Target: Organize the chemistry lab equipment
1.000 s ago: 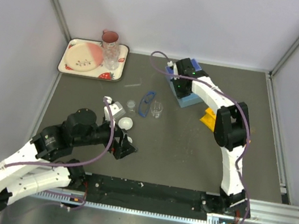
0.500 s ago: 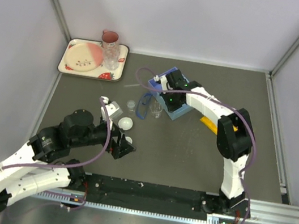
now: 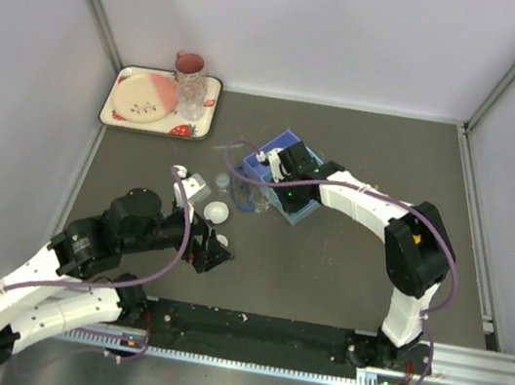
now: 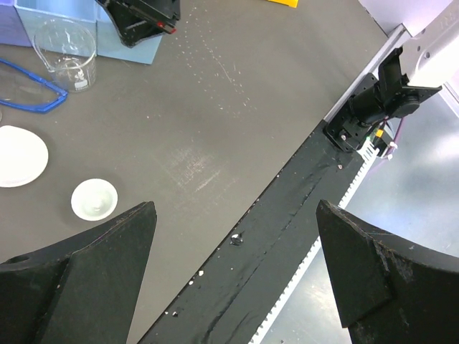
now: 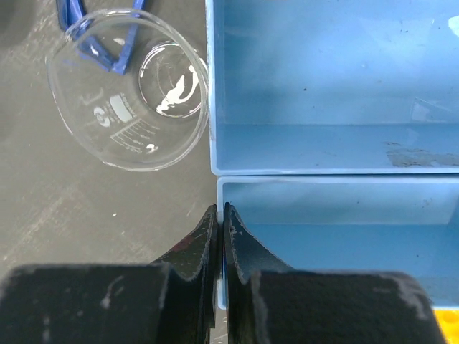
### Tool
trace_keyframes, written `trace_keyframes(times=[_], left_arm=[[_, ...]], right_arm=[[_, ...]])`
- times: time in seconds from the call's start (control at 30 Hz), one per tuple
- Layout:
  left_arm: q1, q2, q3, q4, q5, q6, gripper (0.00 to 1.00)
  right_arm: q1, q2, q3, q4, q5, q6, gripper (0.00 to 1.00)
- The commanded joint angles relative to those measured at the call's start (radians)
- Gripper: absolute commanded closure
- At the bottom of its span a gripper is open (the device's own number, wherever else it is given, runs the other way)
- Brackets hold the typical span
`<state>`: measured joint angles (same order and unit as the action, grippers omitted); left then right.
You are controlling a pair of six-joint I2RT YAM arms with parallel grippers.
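Observation:
My right gripper (image 5: 221, 211) is shut on the near wall of the blue divided tray (image 5: 323, 107), which sits at table centre in the top view (image 3: 280, 147). The small clear beaker (image 5: 133, 86) stands just left of the tray, touching the blue-rimmed goggles (image 3: 243, 176). Two small white round dishes (image 4: 18, 154) (image 4: 95, 199) lie in front of them. My left gripper (image 4: 235, 215) is open and empty, high over the table, right of the dishes. A thin glass rod (image 3: 224, 145) lies behind the goggles. A corner of the yellow rack (image 5: 448, 337) shows beside the tray.
The cream strawberry tray (image 3: 206, 115) with its plate (image 3: 145, 95), pink mug (image 3: 191, 66) and clear tumbler (image 3: 192, 98) sits at the back left. A black strip (image 3: 254, 328) runs along the front edge. Metal frame rails bound the sides.
My right gripper has dragged the blue tray from the back toward the left and front, up to the beaker and goggles. My left arm has barely moved.

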<state>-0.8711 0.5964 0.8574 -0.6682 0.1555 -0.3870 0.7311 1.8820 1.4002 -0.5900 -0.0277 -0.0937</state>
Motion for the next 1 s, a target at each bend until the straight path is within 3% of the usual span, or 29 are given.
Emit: trace_keyframes(times=[0.0, 0.6, 0.9, 0.97], left_arm=[[0.003, 0.006, 0.025, 0.013, -0.008, -0.010, 0.01], [0.003, -0.015, 0.032, -0.040, -0.024, -0.023, 0.01], [0.004, -0.041, 0.008, -0.050, -0.028, -0.032, 0.01], [0.003, -0.040, 0.006, -0.051, -0.036, -0.029, 0.01]], right_arm=[[0.039, -0.079, -0.072, -0.011, -0.035, 0.049, 1.00], [0.165, -0.170, -0.265, 0.055, -0.006, 0.212, 1.00], [0.191, -0.261, -0.284, -0.001, 0.126, 0.264, 1.00], [0.191, -0.265, -0.236, -0.037, 0.159, 0.265, 0.85]])
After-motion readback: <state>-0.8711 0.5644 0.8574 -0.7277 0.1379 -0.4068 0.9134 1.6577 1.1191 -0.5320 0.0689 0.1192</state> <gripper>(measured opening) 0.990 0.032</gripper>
